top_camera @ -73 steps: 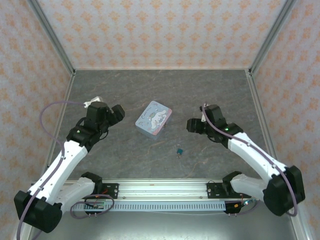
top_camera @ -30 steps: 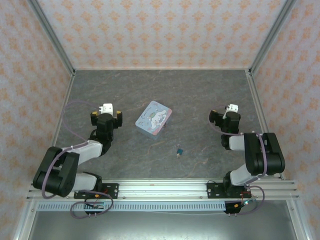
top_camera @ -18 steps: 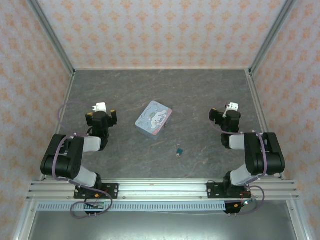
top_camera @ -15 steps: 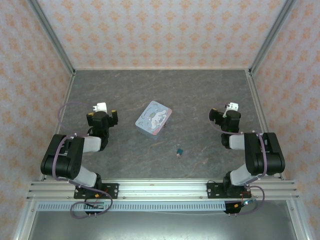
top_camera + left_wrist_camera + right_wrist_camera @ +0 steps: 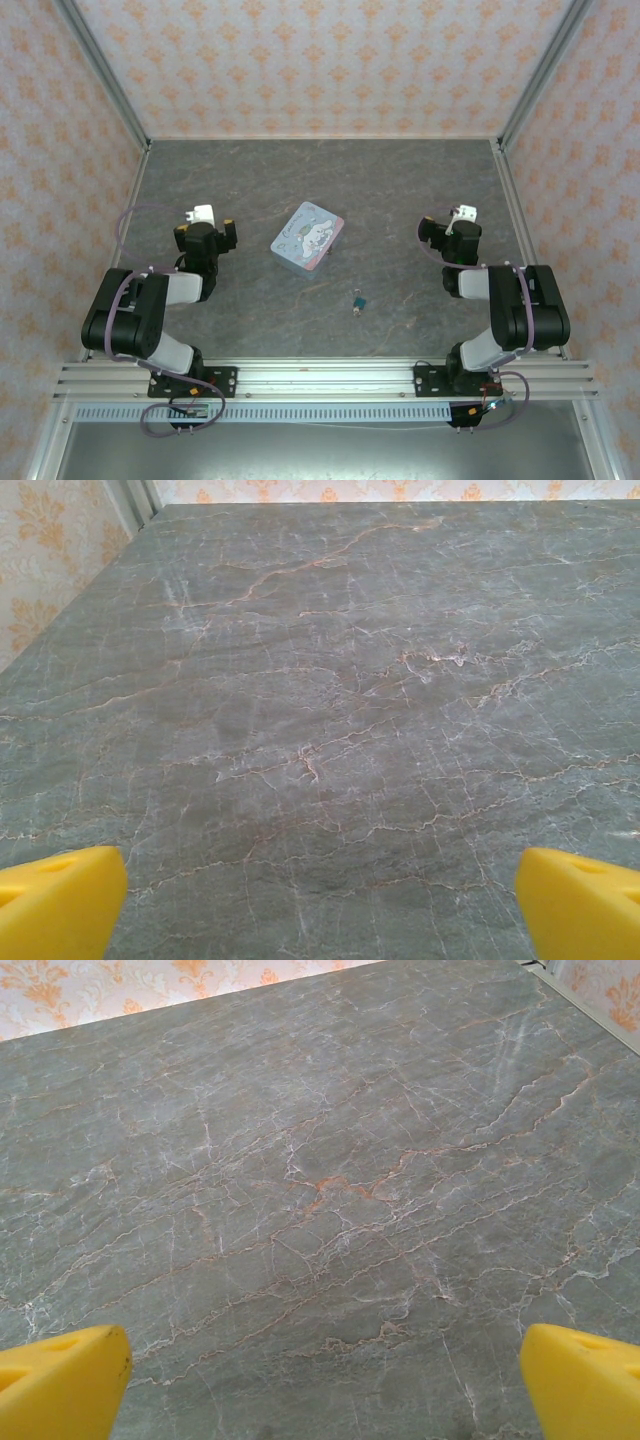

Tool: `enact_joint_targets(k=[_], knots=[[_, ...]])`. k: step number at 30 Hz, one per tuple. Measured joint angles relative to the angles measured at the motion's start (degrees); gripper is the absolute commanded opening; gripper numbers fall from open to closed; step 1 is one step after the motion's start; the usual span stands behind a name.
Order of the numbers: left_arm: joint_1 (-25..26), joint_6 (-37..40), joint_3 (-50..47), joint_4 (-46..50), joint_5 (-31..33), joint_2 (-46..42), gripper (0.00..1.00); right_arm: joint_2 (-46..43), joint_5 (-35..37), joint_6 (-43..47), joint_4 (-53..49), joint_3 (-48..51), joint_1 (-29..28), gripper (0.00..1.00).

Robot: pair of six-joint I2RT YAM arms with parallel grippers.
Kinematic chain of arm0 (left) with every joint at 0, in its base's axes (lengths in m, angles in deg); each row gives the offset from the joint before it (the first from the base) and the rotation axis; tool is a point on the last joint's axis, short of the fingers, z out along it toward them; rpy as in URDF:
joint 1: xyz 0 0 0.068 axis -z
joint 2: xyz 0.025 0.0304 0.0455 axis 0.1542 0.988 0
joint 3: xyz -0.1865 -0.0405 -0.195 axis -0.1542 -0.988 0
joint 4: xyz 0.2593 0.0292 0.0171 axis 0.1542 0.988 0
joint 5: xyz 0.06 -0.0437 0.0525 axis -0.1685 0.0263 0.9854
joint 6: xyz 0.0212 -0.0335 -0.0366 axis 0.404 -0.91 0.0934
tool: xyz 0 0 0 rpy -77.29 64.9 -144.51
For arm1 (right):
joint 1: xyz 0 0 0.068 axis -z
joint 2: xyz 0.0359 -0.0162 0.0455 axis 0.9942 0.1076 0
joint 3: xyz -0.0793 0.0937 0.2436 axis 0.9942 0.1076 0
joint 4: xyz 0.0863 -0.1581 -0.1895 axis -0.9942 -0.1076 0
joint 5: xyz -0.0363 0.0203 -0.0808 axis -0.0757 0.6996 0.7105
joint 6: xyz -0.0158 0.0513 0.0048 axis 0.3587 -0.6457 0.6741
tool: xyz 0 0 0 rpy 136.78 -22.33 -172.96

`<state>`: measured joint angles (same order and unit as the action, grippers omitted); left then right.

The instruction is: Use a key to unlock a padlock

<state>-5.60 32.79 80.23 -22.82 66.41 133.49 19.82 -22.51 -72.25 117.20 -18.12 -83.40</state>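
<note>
1. The padlock (image 5: 358, 298) lay at the lower centre of the top view, below and right of the tin (image 5: 307, 236). The key (image 5: 354, 310) was a pale speck at its lower edge. Whether the two touched could not be told.
2. The left hand (image 5: 320, 905) and the right hand (image 5: 320, 1385) were both spread wide and held nothing. They sat at the left and right of the top view, well apart from the lock.
3. The key seemed to lie flat on the hard bench (image 5: 400, 190). Broad fingertips (image 5: 55, 900) would likely push it along the stone instead of getting under it.
4. A nudge at the lock could drag the key with it or turn the keyhole away.
5. Both things were mere specks in the top view, so a reach could land off target or brush the tin.
6. If one hand did not steady the lock, turning the key would probably spin the whole body.
7. The bench was grey-green stone with pale and rusty veins, smooth and faintly glossy.
8. The tin was a flat, rounded rectangle in pale blue with a cartoon print.
9. The lock was dark teal and blocky, and the key was thin and silvery.
10. The fingertips were blunt yellow wedges, matte like plastic.
</note>
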Motion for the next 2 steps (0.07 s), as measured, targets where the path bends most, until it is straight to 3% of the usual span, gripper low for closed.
enact_joint_targets(k=[2], knots=[[0.00, 0.00, 0.00, 0.00, -0.02, 0.00, 1.00, 0.00, 0.00, 0.00, 0.00, 0.00, 0.00, 0.99]])
